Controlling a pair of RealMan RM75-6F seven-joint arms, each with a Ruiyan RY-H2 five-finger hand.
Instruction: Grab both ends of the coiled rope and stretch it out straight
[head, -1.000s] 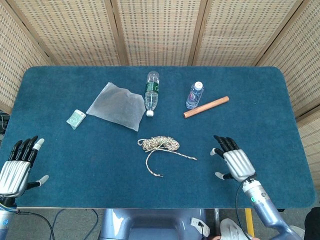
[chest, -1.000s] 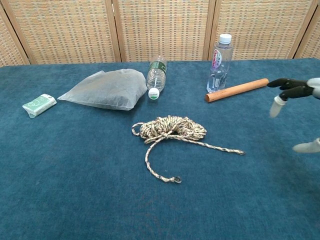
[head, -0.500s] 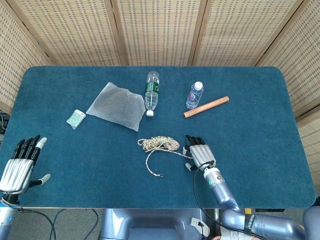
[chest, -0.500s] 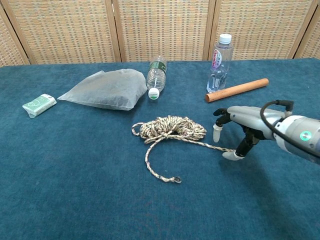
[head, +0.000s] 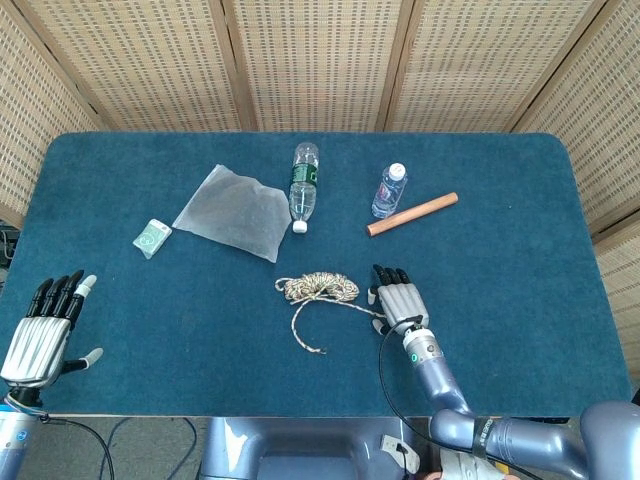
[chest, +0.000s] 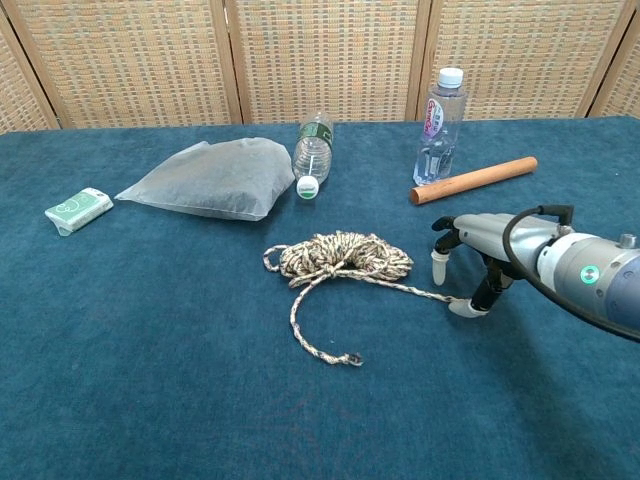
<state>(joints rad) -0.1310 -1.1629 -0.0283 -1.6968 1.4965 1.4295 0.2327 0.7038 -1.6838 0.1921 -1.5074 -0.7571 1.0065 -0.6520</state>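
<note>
The speckled rope (head: 318, 288) lies coiled mid-table (chest: 345, 257). One loose end curls toward the front (chest: 352, 359). The other strand runs right to its end (chest: 445, 297). My right hand (head: 400, 300) hangs over that right end, palm down. In the chest view the right hand (chest: 485, 245) has its thumb tip (chest: 465, 307) on the cloth right at the rope's tip, with the fingers (chest: 437, 265) held apart above the strand; nothing is pinched. My left hand (head: 40, 330) is open with fingers straight at the front left edge of the table, far from the rope.
Behind the coil lie a clear plastic bag (head: 232, 212), a bottle on its side (head: 303, 185), an upright bottle (head: 390, 190) and a wooden rod (head: 412, 214). A small green pack (head: 152, 237) sits at the left. The blue cloth (head: 520, 280) covers the table.
My right hand swept in from the right side of the table to the rope's right end and settled there. The left hand drifted slightly down. The rope has not moved.
</note>
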